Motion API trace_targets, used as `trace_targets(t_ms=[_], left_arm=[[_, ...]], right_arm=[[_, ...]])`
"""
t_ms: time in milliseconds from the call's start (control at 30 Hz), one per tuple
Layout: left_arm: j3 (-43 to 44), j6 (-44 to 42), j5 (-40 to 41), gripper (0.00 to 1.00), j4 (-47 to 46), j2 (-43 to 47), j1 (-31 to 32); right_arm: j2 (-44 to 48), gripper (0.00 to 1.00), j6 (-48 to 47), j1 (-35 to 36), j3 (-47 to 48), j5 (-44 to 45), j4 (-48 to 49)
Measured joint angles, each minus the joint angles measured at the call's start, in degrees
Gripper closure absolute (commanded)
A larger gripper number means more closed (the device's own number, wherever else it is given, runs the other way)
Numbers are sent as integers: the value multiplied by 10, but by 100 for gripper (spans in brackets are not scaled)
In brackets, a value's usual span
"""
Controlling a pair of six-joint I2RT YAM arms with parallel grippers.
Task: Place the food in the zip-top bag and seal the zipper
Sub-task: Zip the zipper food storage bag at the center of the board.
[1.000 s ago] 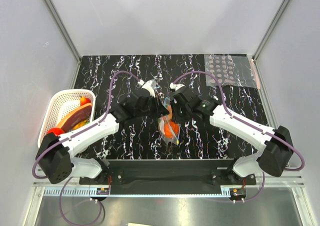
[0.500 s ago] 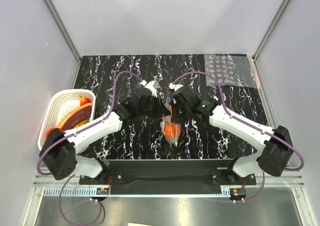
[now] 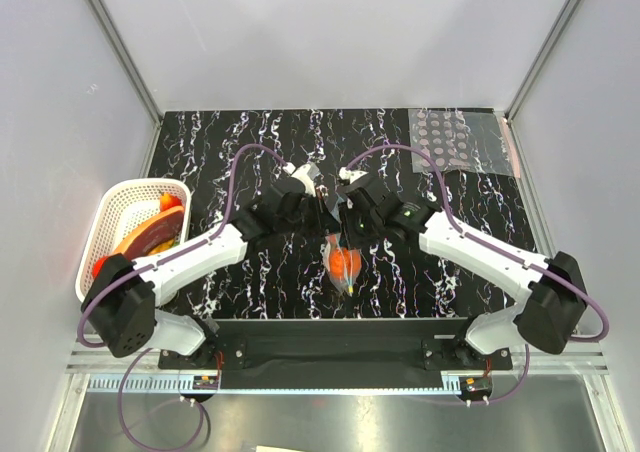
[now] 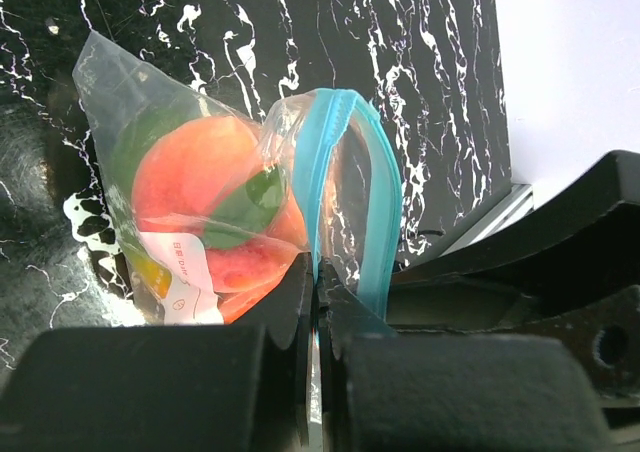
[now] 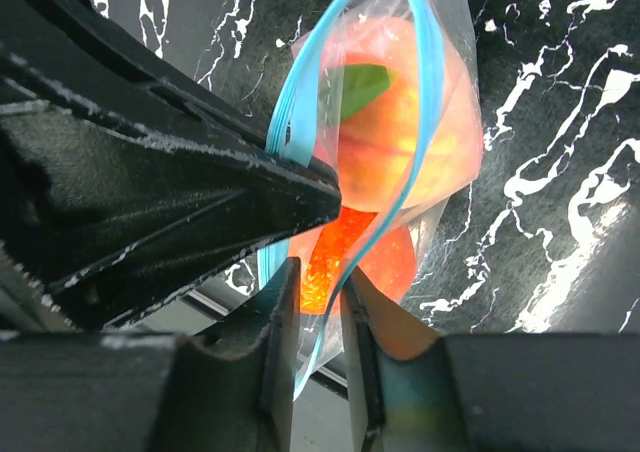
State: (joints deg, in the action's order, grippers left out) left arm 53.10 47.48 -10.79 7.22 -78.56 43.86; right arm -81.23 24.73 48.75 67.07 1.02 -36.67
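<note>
1. Clear plastic zip-top bag (image 3: 344, 264) is between both claws, toward the front of the black marbled desk (image 3: 230, 142).
2. The food (image 4: 200, 187) is inside the bag, with orange, peach-pink and green showing through the plastic.
3. The left claw (image 4: 317, 277) is clenched on the light blue zipper (image 4: 384, 222).
4. The right claw (image 5: 318, 272) stands slightly parted, straddling the zipper, whose two strips gape apart in a loop.
</note>
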Motion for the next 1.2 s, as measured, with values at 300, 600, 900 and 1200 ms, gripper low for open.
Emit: trace_targets(t_ms=[300,600,900,1200], left_arm=[[0,-13,-5,100,2,-17,-3],[5,-13,-12,100,4,-23,-9],[20,28,-14,99,3,-38,-9],[21,70,-2,83,-2,-43,-3]], right_arm=[[24,40,12,0,-25,-3,17],[23,41,14,0,-37,-2,26],[19,50,15,2,-38,11,31],[-11,76,15,29,-37,61,26]])
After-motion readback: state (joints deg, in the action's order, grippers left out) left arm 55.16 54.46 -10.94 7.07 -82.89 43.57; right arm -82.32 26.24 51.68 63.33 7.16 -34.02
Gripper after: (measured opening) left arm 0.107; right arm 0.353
